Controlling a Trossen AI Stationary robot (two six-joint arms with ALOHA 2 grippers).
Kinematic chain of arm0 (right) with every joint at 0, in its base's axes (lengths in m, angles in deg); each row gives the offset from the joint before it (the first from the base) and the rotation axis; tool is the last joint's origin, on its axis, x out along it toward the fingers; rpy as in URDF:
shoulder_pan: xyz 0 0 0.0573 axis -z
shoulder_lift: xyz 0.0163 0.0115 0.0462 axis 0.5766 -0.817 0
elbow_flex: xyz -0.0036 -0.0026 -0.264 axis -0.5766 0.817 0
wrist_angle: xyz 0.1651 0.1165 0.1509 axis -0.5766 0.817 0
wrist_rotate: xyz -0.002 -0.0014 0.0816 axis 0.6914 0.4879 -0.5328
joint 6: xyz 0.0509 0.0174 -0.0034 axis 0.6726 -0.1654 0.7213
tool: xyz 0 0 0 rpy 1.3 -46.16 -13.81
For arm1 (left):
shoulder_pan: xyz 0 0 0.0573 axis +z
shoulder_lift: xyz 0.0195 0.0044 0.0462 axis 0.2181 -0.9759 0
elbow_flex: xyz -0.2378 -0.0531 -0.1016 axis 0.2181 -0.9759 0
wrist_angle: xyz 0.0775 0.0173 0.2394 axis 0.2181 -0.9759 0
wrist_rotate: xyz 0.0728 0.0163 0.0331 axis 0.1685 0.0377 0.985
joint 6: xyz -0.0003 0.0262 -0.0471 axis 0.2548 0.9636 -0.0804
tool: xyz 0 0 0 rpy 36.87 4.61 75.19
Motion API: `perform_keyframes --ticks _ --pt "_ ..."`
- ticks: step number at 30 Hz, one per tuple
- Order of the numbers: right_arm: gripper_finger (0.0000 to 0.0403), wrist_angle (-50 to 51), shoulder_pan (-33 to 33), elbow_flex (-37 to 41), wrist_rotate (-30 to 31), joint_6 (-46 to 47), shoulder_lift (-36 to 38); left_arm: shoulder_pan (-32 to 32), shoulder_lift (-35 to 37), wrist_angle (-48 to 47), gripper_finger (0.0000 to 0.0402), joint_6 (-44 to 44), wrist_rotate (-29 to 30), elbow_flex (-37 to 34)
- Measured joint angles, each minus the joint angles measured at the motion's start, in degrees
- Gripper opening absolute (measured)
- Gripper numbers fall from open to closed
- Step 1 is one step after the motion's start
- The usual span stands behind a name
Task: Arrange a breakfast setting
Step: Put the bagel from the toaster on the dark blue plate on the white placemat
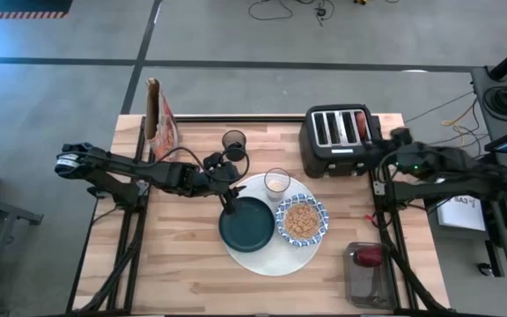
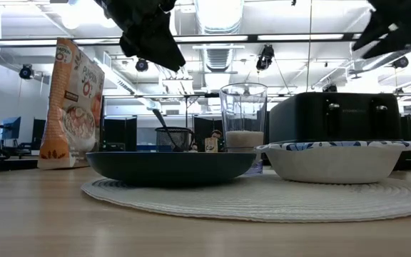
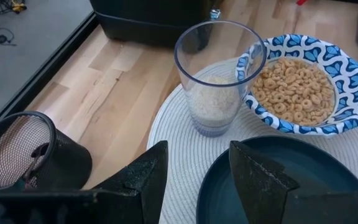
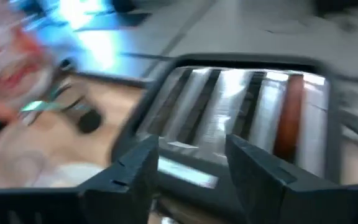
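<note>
A round white mat point(image 1: 271, 251) lies mid-table. On it rest a dark green plate point(image 1: 246, 224), a blue-and-white bowl point(image 1: 302, 220) of cereal rings, and a small clear glass point(image 1: 276, 182) with white contents. My left gripper point(image 1: 229, 201) is open and empty above the plate's far left rim point(image 3: 229, 180). My right gripper point(image 1: 382, 143) is open and empty over the right side of the black toaster point(image 1: 337, 139). A brown bagel point(image 4: 288, 124) stands in one toaster slot. A red apple point(image 1: 368, 256) lies in a clear box. A thin handle point(image 2: 160, 118), perhaps the spoon, sticks out of a black mesh cup.
The black mesh cup point(image 1: 233, 141) stands just behind my left gripper, and a cereal bag point(image 1: 159, 119) stands at the far left. The clear box point(image 1: 370, 275) sits at the near right. Bare wood shows at the near left.
</note>
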Motion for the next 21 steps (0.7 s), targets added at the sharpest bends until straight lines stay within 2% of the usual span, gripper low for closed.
perform_keyframes --ticks 3,6,14,21 --pt "0.0196 10.7 1.6 -4.4 1.4 10.0 -3.1 0.1 0.0 0.0 0.0155 1.4 0.0 0.0" --pt "0.0199 14.9 3.2 -7.4 -1.0 12.7 -6.2 0.4 0.0 0.2 0.0155 2.0 0.0 0.0" --pt "0.0179 15.5 9.7 -12.0 -2.2 7.2 -13.7 0.6 0.0 0.1 0.0155 2.0 0.2 0.0" --pt "0.0178 15.1 19.7 -13.4 -9.1 1.2 -17.3 0.6 0.0 -1.3 0.0155 2.0 0.1 0.0"
